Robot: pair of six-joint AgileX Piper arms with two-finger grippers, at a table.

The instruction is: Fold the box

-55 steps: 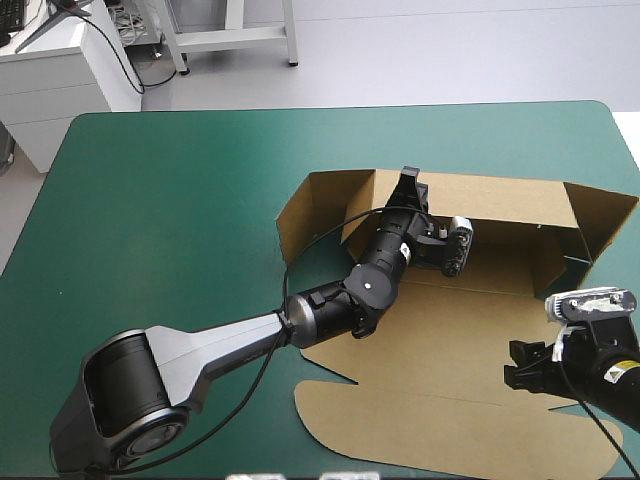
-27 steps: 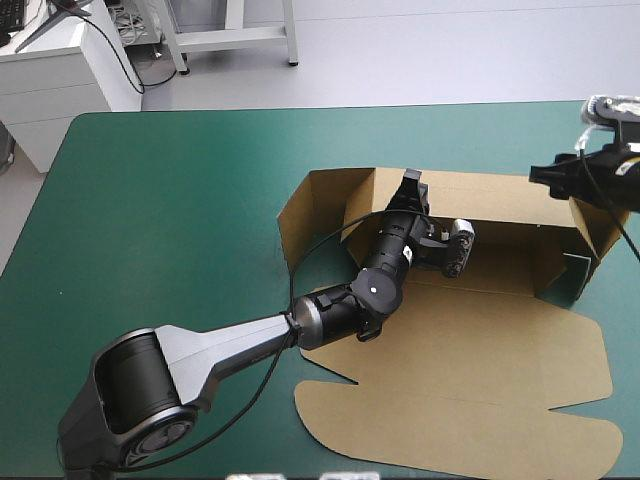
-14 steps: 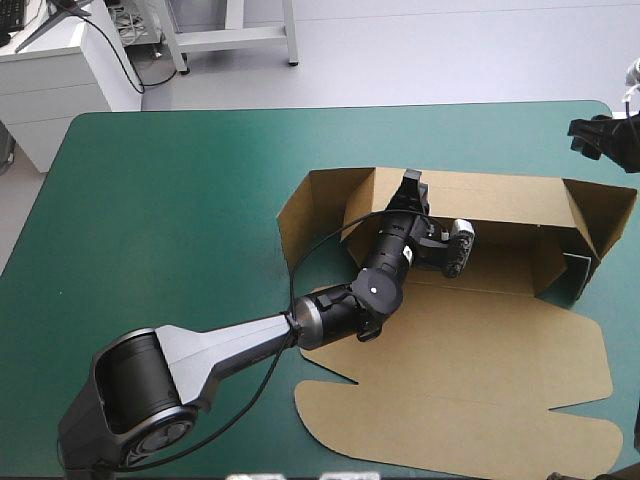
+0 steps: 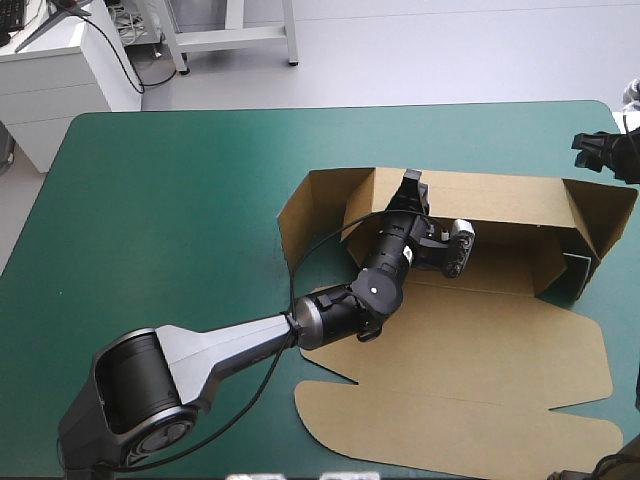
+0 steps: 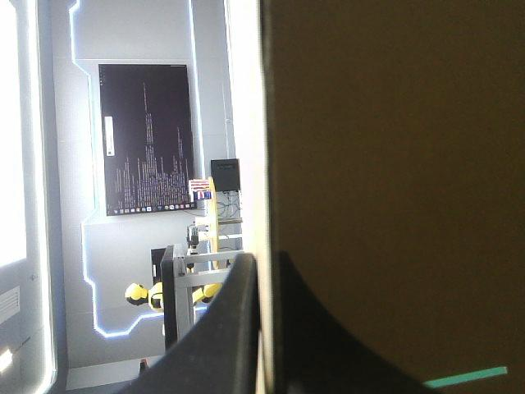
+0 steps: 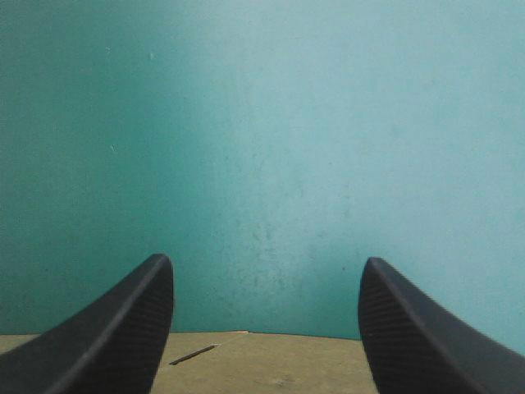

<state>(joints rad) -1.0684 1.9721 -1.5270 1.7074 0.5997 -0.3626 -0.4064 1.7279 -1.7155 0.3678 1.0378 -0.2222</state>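
The left half of the teal-green worktop (image 4: 180, 200) lies bare and open to approach, as does the strip along its far edge beyond the box (image 4: 510, 270). The box's raised far wall (image 4: 500, 200) and upright end flaps (image 4: 600, 215) fence in the tray's far side and ends. Its near side is open over the flat lid panel (image 4: 480, 350). The left arm (image 4: 340, 305) slants across the tray's left part, its left hand (image 4: 410, 185) pinched on the far wall, blocking that corner. The right hand (image 4: 600, 150), fingers spread, hangs over bare worktop at the box's far right corner.
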